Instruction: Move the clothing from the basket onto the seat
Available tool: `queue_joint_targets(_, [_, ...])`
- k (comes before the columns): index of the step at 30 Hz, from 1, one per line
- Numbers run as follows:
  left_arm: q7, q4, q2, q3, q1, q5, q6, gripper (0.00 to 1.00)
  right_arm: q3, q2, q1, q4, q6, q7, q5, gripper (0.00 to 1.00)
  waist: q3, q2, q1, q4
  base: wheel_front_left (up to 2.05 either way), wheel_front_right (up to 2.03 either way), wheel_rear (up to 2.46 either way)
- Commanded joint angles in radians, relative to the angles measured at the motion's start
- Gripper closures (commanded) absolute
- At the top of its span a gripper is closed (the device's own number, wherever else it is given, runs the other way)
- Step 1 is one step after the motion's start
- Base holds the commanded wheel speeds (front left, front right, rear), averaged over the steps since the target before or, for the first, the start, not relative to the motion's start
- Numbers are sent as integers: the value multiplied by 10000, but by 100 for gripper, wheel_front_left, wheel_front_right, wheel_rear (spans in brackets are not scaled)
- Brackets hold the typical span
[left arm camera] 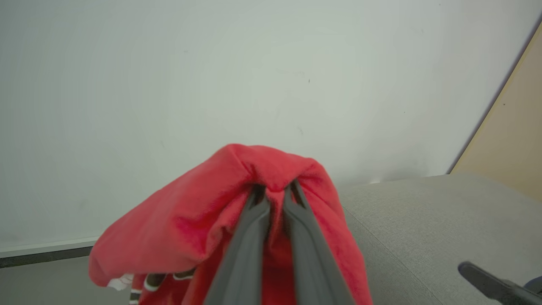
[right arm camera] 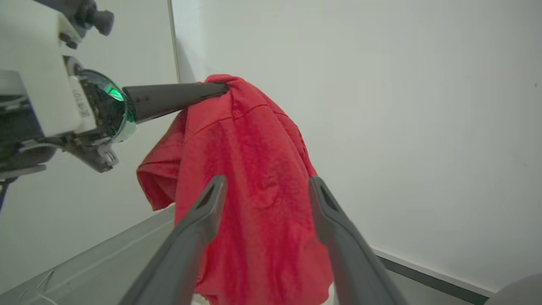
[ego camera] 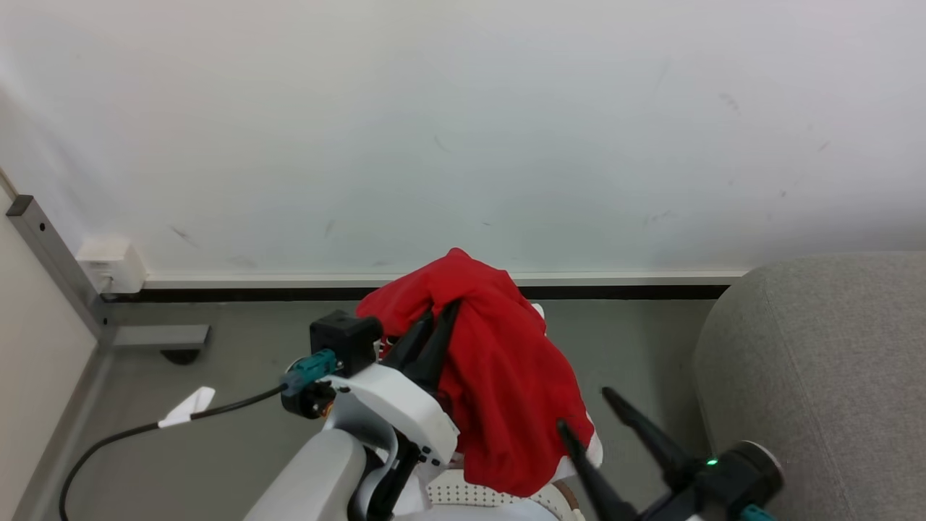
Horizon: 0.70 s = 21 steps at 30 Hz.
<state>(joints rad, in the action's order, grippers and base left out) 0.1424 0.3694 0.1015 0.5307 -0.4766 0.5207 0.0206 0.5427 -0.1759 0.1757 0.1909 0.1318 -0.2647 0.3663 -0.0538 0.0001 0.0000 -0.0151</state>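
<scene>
The red clothing [ego camera: 506, 362] hangs in the air, draped over my left gripper [ego camera: 438, 322], which is shut on a fold near its top. In the left wrist view the left gripper [left arm camera: 274, 188] pinches the clothing [left arm camera: 190, 224], whose striped trim shows below. Under the cloth, the basket's holed cream wall [ego camera: 470, 498] peeks out at the bottom edge. My right gripper [ego camera: 584, 410] stands open by the garment's lower right hem. From the right wrist, the right gripper [right arm camera: 266, 182] frames the hanging clothing [right arm camera: 254, 140]. The grey seat [ego camera: 817, 376] lies to the right.
A pale wall with a dark baseboard [ego camera: 622, 292] stands close behind. At the left are a grey metal post [ego camera: 58, 260], a white socket box [ego camera: 112, 264] and a black cable [ego camera: 145, 427] across the grey floor [ego camera: 217, 449].
</scene>
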Motion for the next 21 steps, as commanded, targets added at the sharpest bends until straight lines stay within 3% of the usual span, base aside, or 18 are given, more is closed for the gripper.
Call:
queue_joint_targets(1, [7,-58,32,19,81,76,-13,100,408,1,286,134,-21,7,128,0,4,-1,0,27,0,0,0])
queue_joint_targets(7, [-77,-120,-97,221,4,121,24,100,1926,278,1326,1103,-21,6,123,0,-8,-1,0,279,0,0,0])
queue_joint_targets(12, [-180,-227,-195,443,-26,277,109,100,2273,749,2149,2807,-21,6,-306,0,-55,-1,0,649,0,0,0])
queue_joint_targets(21, [-411,-475,-393,1047,-42,360,228,100,2619,1045,3275,4679,-21,6,-1264,0,-61,-1,0,1391,0,0,0])
